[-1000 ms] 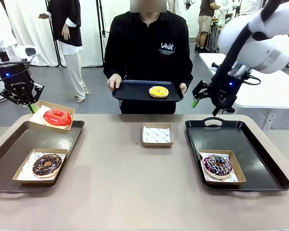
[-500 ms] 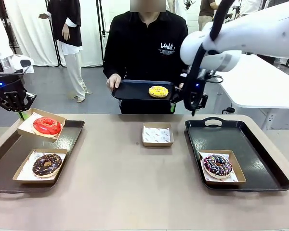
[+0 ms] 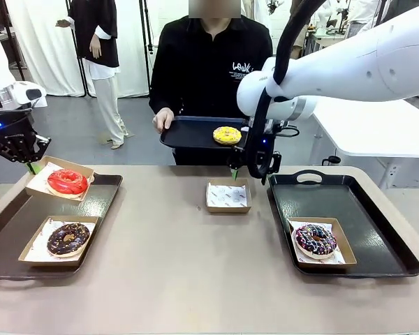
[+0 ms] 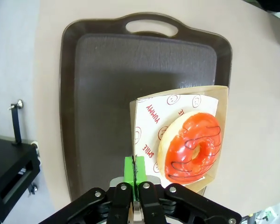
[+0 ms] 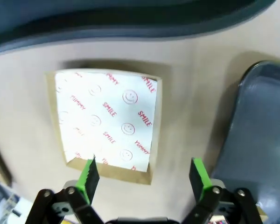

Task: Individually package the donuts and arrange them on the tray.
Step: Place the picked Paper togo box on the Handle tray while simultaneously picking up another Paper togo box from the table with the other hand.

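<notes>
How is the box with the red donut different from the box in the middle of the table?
The red donut's box holds the red donut; the middle box holds only paper. The red donut's box is tilted at the edge of the left tray, pinched by the left pincer; the middle box lies flat on the table under the open right pincer. Both are brown with white printed paper.
</notes>
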`<state>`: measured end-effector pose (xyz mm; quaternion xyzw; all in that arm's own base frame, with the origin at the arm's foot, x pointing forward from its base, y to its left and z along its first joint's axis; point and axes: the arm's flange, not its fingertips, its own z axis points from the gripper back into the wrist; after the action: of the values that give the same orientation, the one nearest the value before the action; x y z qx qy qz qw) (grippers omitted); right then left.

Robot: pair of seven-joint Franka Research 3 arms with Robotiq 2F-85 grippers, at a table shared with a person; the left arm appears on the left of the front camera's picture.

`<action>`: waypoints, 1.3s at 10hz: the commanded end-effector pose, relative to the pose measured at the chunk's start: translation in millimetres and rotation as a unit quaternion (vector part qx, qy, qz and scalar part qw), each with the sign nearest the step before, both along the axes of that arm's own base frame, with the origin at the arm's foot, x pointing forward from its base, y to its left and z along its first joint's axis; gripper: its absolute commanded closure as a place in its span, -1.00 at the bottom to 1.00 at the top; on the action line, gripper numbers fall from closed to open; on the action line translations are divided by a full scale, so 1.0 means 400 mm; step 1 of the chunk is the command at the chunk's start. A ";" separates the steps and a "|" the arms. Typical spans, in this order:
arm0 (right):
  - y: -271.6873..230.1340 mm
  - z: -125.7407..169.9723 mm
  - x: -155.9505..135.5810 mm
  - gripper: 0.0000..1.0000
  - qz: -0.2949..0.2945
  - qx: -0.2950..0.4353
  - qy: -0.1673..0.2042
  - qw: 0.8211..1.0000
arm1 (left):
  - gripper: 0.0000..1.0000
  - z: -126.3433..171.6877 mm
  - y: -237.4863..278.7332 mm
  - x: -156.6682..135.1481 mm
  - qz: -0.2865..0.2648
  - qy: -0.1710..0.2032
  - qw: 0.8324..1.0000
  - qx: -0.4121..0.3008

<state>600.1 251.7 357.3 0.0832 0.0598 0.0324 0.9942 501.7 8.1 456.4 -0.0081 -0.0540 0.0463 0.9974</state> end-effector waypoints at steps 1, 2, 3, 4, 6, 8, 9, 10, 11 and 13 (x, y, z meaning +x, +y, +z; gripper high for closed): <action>0.001 -0.025 -0.039 -1.00 0.013 -0.022 -0.003 1.000 | 0.99 -0.028 -0.007 0.011 -0.031 -0.020 0.999 -0.008; 0.006 -0.034 -0.057 -1.00 0.022 -0.031 -0.011 0.999 | 0.99 -0.030 -0.013 0.019 -0.038 -0.023 0.999 -0.002; 0.009 -0.045 -0.074 -1.00 0.031 -0.035 -0.014 0.999 | 0.99 -0.029 -0.017 0.027 -0.042 -0.026 0.999 0.001; 0.007 -0.057 -0.078 -1.00 0.038 -0.031 -0.011 0.999 | 0.99 -0.028 -0.022 0.036 -0.043 -0.027 0.999 0.004; 0.007 -0.063 -0.079 -1.00 0.045 -0.037 -0.038 0.998 | 0.99 -0.025 -0.042 0.060 -0.056 -0.034 0.998 0.015; 0.009 -0.059 -0.077 -1.00 0.040 -0.038 -0.067 0.996 | 0.99 -0.021 -0.065 0.082 -0.054 -0.041 0.997 0.033; 0.016 -0.059 -0.058 -1.00 0.036 -0.031 -0.023 0.999 | 0.99 -0.026 -0.046 0.051 -0.046 -0.027 0.998 0.012; 0.016 -0.059 -0.058 -1.00 0.036 -0.031 -0.023 0.999 | 0.99 -0.026 -0.046 0.051 -0.046 -0.027 0.998 0.012; 0.016 -0.059 -0.058 -1.00 0.036 -0.031 -0.023 0.999 | 0.99 -0.026 -0.046 0.051 -0.046 -0.027 0.998 0.012; 0.016 -0.059 -0.058 -1.00 0.036 -0.031 -0.023 0.999 | 0.99 -0.026 -0.046 0.051 -0.046 -0.027 0.998 0.012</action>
<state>576.3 257.3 333.4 0.0456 0.0351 0.0707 0.9958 526.6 -11.4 445.2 0.0046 -0.0821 -0.0044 0.9966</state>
